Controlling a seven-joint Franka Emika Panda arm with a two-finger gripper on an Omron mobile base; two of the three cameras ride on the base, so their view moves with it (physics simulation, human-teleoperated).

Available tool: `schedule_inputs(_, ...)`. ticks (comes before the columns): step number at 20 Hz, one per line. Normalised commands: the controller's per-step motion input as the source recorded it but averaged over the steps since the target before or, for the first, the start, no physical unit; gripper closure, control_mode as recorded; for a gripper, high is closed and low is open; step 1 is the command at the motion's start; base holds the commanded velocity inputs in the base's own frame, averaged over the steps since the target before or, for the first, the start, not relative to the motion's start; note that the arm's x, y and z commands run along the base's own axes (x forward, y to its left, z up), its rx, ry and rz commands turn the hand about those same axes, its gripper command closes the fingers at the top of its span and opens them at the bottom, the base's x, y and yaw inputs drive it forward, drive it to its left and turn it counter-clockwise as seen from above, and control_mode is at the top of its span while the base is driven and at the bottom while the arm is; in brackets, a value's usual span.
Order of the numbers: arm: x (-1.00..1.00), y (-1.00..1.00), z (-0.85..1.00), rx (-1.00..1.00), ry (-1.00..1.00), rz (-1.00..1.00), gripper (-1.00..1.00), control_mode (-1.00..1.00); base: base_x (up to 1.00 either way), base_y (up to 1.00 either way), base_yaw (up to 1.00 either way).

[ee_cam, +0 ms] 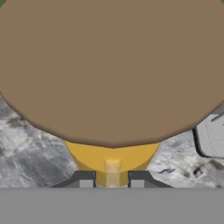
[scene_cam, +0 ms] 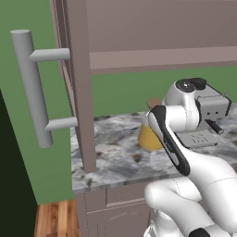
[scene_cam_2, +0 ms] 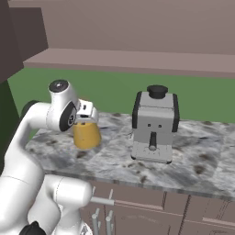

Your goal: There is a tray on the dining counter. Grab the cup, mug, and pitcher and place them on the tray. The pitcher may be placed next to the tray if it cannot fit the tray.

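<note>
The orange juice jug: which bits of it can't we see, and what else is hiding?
- Left base view: the robot's arm covers the right side of the pitcher.
- Right base view: the hand hides the pitcher's top.
- Hand view: the brown cork lid blocks the neck, so the grip at the gripper is unclear.
- Left base view: the arm covers part of the coffee machine.
</note>
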Motion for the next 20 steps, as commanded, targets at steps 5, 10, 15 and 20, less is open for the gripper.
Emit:
schedule_inputs(5,0.0,-0.13,0.03,0.0,0.0,-0.06,1.0,-1.0,0.0,0.0,0.0)
schedule_inputs(10,0.0,0.0,0.0,0.0,0.0,0.0,1.0,1.0,-0.03,0.0,0.0)
schedule_inputs(15,0.0,0.0,0.0,0.0,0.0,0.0,1.0,1.0,-0.59,-0.05,0.0)
schedule_inputs(20,0.0,0.0,0.0,0.0,0.0,0.0,1.0,1.0,-0.95,-0.15,-0.04)
